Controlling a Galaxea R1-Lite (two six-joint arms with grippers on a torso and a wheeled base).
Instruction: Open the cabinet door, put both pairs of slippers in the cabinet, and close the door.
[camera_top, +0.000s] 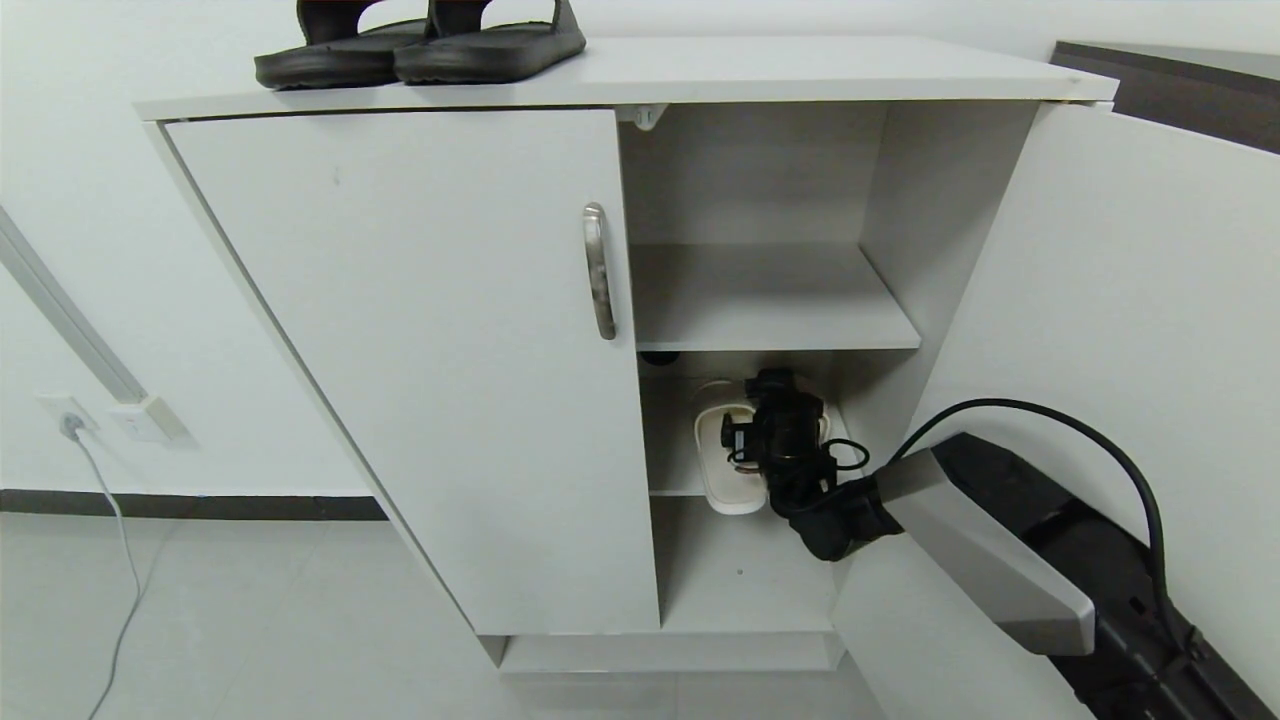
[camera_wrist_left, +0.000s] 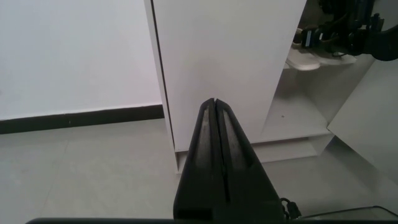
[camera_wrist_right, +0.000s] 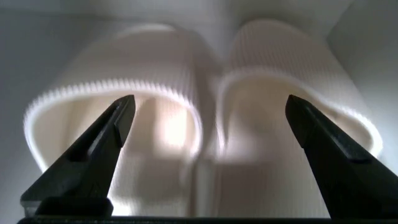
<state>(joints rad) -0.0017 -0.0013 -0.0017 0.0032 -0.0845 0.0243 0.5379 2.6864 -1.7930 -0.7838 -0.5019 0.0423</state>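
Observation:
The white cabinet has its right door swung open and its left door closed. A pair of white slippers lies on the lower shelf, also seen close up and from the left wrist. My right gripper is inside the cabinet just over that pair, and it stands open with one finger on each side. A pair of black slippers sits on the cabinet top at the left. My left gripper is shut and empty, well above the floor, back from the closed door.
The upper shelf is bare. A metal handle runs down the left door's edge. A wall socket with a hanging cable is at the far left. Grey tiled floor stretches in front of the cabinet.

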